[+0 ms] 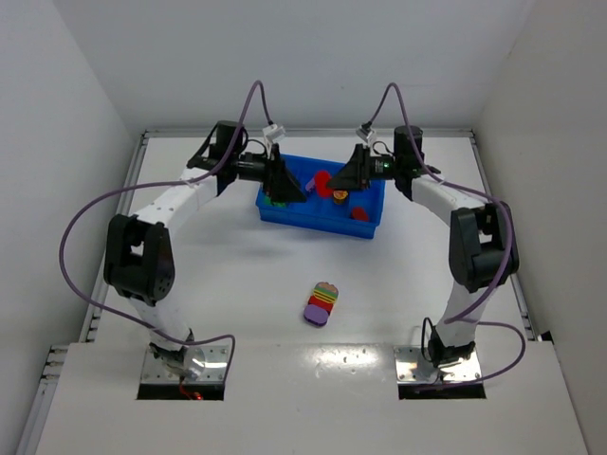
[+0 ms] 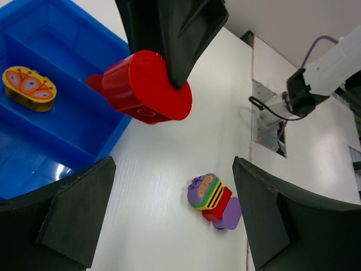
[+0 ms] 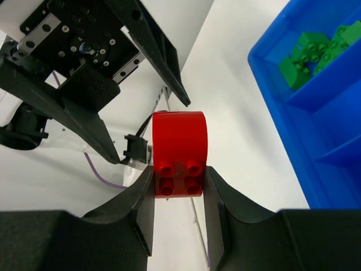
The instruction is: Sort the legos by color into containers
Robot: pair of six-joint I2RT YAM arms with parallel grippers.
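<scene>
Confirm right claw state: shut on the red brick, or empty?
Shut on the red brick. In the right wrist view, the right claw pinches its studded end from both sides.

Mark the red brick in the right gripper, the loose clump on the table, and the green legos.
red brick [image 3: 179,148], right wrist view, curved red face
loose clump [image 1: 322,301], top external view, striped middle
green legos [image 3: 307,56], right wrist view, studded top

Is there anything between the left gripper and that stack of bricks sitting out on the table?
Nothing visible does. The open left gripper looks at the stack across bare table. The red brick, held by the right gripper, hangs off to one side near the tray, out of that line.
</scene>
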